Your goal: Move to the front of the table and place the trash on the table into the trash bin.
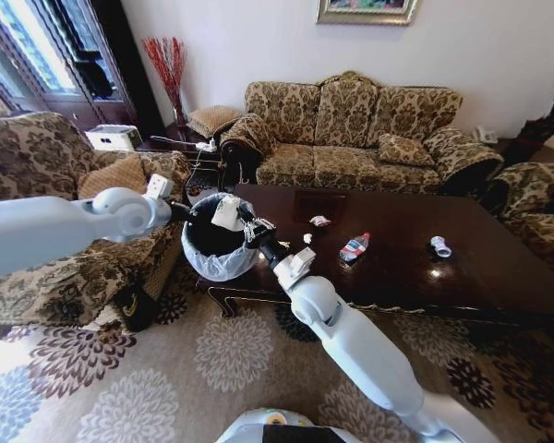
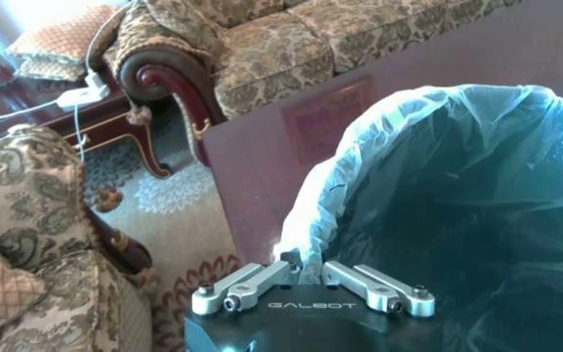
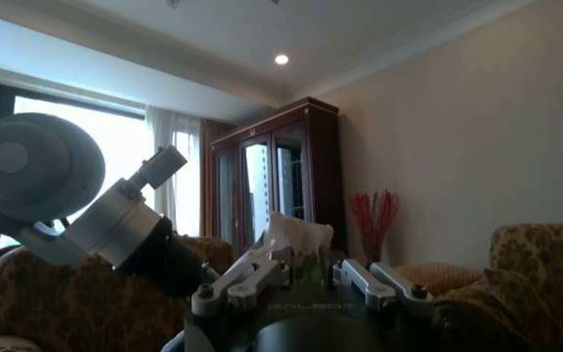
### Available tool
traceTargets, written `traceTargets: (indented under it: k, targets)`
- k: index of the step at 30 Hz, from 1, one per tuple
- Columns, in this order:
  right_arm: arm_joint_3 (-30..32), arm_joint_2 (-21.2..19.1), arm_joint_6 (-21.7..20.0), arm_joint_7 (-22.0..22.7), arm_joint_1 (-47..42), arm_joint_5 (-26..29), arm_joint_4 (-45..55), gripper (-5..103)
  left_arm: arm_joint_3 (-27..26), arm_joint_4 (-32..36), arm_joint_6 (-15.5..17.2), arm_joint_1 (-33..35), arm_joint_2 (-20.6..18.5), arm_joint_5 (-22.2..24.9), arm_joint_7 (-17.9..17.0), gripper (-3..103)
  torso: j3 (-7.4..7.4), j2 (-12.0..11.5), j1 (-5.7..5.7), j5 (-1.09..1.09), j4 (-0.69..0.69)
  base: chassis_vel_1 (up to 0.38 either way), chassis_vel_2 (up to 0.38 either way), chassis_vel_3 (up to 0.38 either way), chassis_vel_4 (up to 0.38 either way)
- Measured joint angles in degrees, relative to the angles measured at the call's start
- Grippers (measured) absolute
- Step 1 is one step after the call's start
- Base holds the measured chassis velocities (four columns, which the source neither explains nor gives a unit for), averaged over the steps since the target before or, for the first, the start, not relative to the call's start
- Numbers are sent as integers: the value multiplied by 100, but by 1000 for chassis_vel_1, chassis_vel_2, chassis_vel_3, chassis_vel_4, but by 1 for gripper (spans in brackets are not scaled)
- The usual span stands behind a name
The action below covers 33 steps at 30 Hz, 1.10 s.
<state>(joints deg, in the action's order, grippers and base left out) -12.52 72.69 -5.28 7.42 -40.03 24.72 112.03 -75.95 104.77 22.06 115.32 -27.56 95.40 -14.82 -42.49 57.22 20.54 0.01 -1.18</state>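
Home lounge: floral sofa (image 1: 360,129), carpet (image 1: 120,388)

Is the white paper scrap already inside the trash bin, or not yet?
Not yet. The right gripper holds the paper scrap above the trash bin, whose rim the left gripper grips.

The desk (image 1: 462,258) is glossy dark brown with gilt trim on its edge. The bin (image 1: 217,242) is black inside, lined with a whitish see-through bag. On the desk a clear bottle (image 1: 354,247) wears a red label; a crushed bottle (image 1: 440,246) is clear with a blue touch; a paper scrap (image 1: 320,221) is white. The right claw (image 1: 233,215) is black with silver links and grips white paper (image 1: 225,212). The arms are pale grey-white. The sofa (image 1: 369,129) has a brown-and-gold floral pattern. The carpet (image 1: 148,378) is beige with dark and white flower medallions.
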Motion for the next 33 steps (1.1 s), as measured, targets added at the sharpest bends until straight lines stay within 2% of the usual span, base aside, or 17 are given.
traceTargets:
  k: [1, 4, 8, 9, 12, 13, 15, 16, 18, 19, 22, 24, 26, 27, 29, 30, 33]
  targets:
    - [16, -3, 0, 0, -11, -61, -7, 21, -19, 19, -6, 24, -22, 5, -19, 0, 0, 0, 0, 0, 0, 0, 0, 0, 0]
    - [38, -19, -1, 0, -20, -97, -8, 27, -34, 51, -9, 46, -27, 8, -46, 0, 0, 0, 0, -1, 0, 0, 0, 0, 0]
    - [93, -34, -7, 0, -70, -109, -8, 49, -16, 185, -9, 4, 29, 27, -107, 0, 0, 0, 0, -1, -1, 0, 0, 0, 0]
    - [93, -34, -7, 0, -70, -109, -8, 49, -16, 185, -9, 4, 29, 27, -107, 0, 0, 0, 0, -1, -1, 0, 0, 0, 0]
    - [98, -23, 5, 0, -120, -111, -16, 60, 39, 307, 3, -32, 110, 36, -164, 0, 0, 0, 0, -1, -1, 0, 0, 0, 0]
    - [98, -23, 5, 0, -120, -111, -16, 60, 39, 307, 3, -32, 110, 36, -164, 0, 0, 0, 0, -1, -1, 0, 0, 0, 0]
    - [103, 3, 186, 0, -174, -30, 36, 71, 47, 353, 8, -30, 183, 66, -243, 0, 1, 0, 0, -1, -1, 0, 0, 0, 0]
    - [103, 3, 186, 0, -174, -30, 36, 71, 47, 353, 8, -30, 183, 66, -243, 0, 1, 0, 0, -1, -1, 0, 0, 0, 0]
    - [265, 10, 368, 1, -255, 131, 208, 81, 47, 290, 12, -65, 258, 114, -340, 0, 0, 0, 0, -4, -1, 0, 0, 0, 0]
    - [265, 10, 368, 1, -255, 131, 208, 81, 47, 290, 12, -65, 258, 114, -340, 0, 0, 0, 0, -4, -1, 0, 0, 0, 0]
    - [711, -104, 386, 0, -398, 412, 540, 96, 4, -13, 21, -218, 393, 162, -535, 0, 1, 0, 0, 1, 0, 0, 0, 0, 0]
    - [947, -175, 366, 1, -478, 504, 641, 99, -89, -133, 18, -243, 497, 163, -589, 0, 1, 1, 0, 1, -1, 0, 0, 0, 0]
    - [1420, -280, 326, 1, -689, 662, 758, 100, -419, -254, -21, -185, 799, 85, -661, 0, 0, 1, 0, 1, 0, 0, 0, 0, 0]
    - [1420, -280, 326, 1, -689, 662, 758, 100, -419, -254, -21, -185, 799, 85, -661, 0, 0, 1, 0, 1, 0, 0, 0, 0, 0]
    - [1913, -349, 250, 1, -951, 740, 763, 100, -596, -239, -57, -171, 1268, -418, -549, 0, 1, 1, 0, 2, 2, 0, 0, 0, 0]
    - [1913, -349, 250, 1, -951, 740, 763, 100, -596, -239, -57, -171, 1268, -418, -549, 0, 1, 1, 0, 2, 2, 0, 0, 0, 0]
    - [2350, -309, 160, 1, -1254, 686, 590, 100, -528, -36, -171, -234, 1995, -1233, -248, 0, 1, 1, -1, -4, -3, 0, 0, 0, 0]
